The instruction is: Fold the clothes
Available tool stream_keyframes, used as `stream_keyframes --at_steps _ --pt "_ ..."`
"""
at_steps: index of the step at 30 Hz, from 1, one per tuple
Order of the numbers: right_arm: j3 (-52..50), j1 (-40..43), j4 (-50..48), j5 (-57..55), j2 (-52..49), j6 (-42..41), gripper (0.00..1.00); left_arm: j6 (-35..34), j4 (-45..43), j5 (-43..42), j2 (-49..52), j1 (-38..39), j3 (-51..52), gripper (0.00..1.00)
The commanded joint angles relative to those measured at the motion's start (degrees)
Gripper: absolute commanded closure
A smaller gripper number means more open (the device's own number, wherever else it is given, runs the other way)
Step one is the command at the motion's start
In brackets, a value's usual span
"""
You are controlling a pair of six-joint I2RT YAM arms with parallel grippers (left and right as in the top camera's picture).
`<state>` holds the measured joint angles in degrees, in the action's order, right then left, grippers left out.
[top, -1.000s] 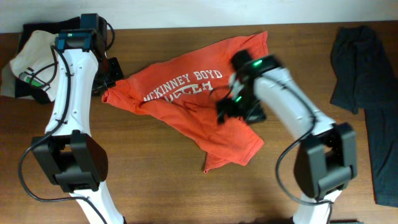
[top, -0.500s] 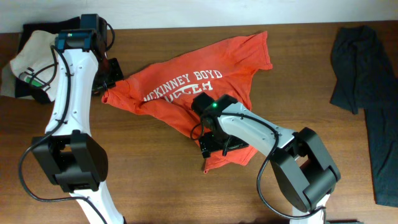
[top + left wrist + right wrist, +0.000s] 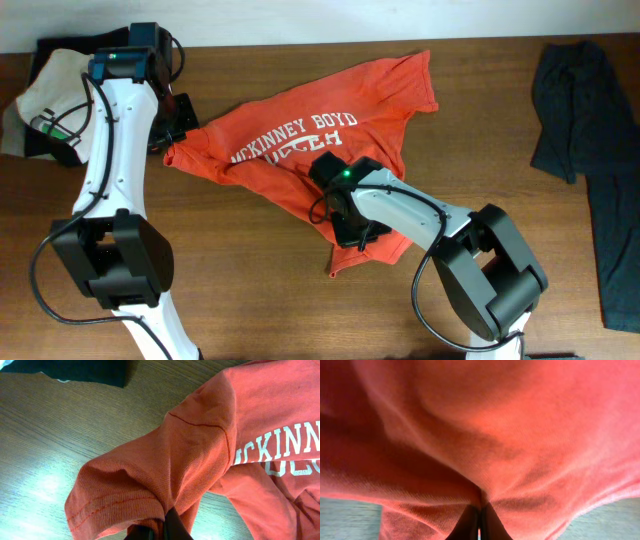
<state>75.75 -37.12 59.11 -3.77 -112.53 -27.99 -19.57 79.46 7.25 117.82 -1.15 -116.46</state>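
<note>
T-shirt (image 3: 300, 160) pinched in two places.
Sleeve clamped in the left claw (image 3: 161, 529); bunched cloth clamped in the right claw (image 3: 479, 520).

A brown, wood-grain tabletop (image 3: 250, 300) carries three lots of cloth. Near the middle lies a red-orange T-shirt (image 3: 300, 145) — crumpled and spread slantwise, its white "McKINNEY BOYD" lettering facing up and one end bunched toward the near edge. At the right end a dark grey garment (image 3: 585, 110) lies rumpled, running out of view at the right edge. At the far left corner a white garment (image 3: 45, 95) lies over a black one (image 3: 60, 48) — both apart from the T-shirt, with bare wood between.
</note>
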Motion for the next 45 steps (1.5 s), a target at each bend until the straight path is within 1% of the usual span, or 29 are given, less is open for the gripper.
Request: stream_keyframes --at_steps 1,3,5,7,8,9,10,11,12,13,14,15,19,22,23,25,26,27,32,35,38,42,43,44,45 --pt "4.94 3.26 4.11 -3.21 2.58 -1.68 0.96 -0.76 0.04 -0.35 0.37 -0.04 0.09 0.99" --pt "10.03 7.93 7.06 -4.04 3.78 -1.31 0.96 -0.76 0.02 -0.33 0.37 -0.04 0.09 0.99" --pt "14.34 13.22 7.17 -4.37 3.91 1.25 0.96 -0.76 0.02 -0.33 0.37 -0.04 0.09 0.99" --pt "16.5 19.19 2.27 -2.99 3.74 4.72 0.96 -0.76 -0.17 -0.35 0.37 -0.04 0.09 0.99" --pt "16.5 22.21 -1.6 -0.37 3.61 5.27 0.96 -0.76 -0.42 -0.35 0.37 -0.04 0.09 0.99" --pt "16.5 24.65 -4.76 2.54 3.1 5.25 0.93 -0.76 -0.66 -0.35 0.37 -0.04 0.09 0.99" --pt "16.46 26.29 -7.08 4.55 2.36 5.2 0.81 -0.76 -0.81 -0.35 0.37 -0.04 0.09 0.99" --pt "16.46 27.85 -9.14 6.4 1.38 5.2 0.61 -0.76 -1.03 -0.35 0.37 -0.04 0.09 0.99" --pt "16.46 28.72 -10.08 7.41 0.48 5.05 0.33 -0.76 -1.09 -0.35 0.37 -0.04 0.09 0.99" --pt "16.46 29.44 -9.97 7.93 -0.52 5.05 0.12 -0.76 -1.2 -0.35 0.37 -0.04 0.09 0.99" --pt "16.46 29.77 -9.16 7.85 -1.18 5.07 0.03 -0.76 -1.31 -0.35 0.37 -0.04 0.09 0.99" --pt "16.46 30.05 -7.96 7.85 -1.44 5.05 0.01 -0.76 -1.44 -0.35 0.37 -0.04 0.09 0.99" --pt "16.52 30.01 -4.42 10.32 -0.26 5.33 0.01 -0.76 -2.08 -0.35 0.37 -0.04 0.13 0.99" --pt "16.52 28.94 -3.85 17.42 0.9 10.47 0.01 -0.76 -2.08 -0.37 0.37 -0.04 0.13 0.99" --pt "16.44 27.47 -3.19 17.64 0.7 12.39 0.01 -0.76 -2.1 -0.35 0.37 -0.04 0.13 0.99" --pt "15.65 25.33 -3.19 15.69 -0.04 15.3 0.01 -0.76 -2.08 -0.35 0.37 -0.04 0.13 0.99" --pt "14.64 23.67 -3.23 10.03 -1.07 15.5 0.0 -0.76 -2.08 -0.37 0.37 -0.04 0.13 0.99" --pt "13.92 23.06 -3.54 8.13 -1.44 15.52 0.01 -0.76 -2.01 -0.37 0.37 -0.04 0.13 0.99" --pt "10.27 22.75 -7.58 4.42 -3.3 16.52 0.04 -0.74 -1.73 -0.35 0.37 -0.04 0.13 0.99" --pt "8.55 23.02 -9.27 3.89 -3.32 23.23 0.04 -0.74 -1.66 -0.35 0.37 -0.04 0.13 0.99" --pt "8.41 22.99 -9.94 3.91 -3.34 27.19 0.06 -0.74 -1.9 -0.35 0.37 -0.04 0.13 0.99" --pt "8.41 22.99 -10.69 3.19 -3.34 27.87 0.18 -0.74 -1.88 -0.35 0.37 -0.04 0.13 0.98" --pt "8.41 22.99 -10.78 3.04 -3.34 28.2 0.25 -0.74 -1.88 -0.35 0.37 -0.04 0.13 0.99" --pt "8.41 22.99 -10.86 3.06 -3.37 28.59 0.29 -0.74 -1.88 -0.35 0.37 -0.04 0.13 0.98" --pt "8.41 22.99 -11.17 3.06 -3.34 28.65 0.39 -0.74 -1.88 -0.35 0.37 -0.04 0.13 0.99"
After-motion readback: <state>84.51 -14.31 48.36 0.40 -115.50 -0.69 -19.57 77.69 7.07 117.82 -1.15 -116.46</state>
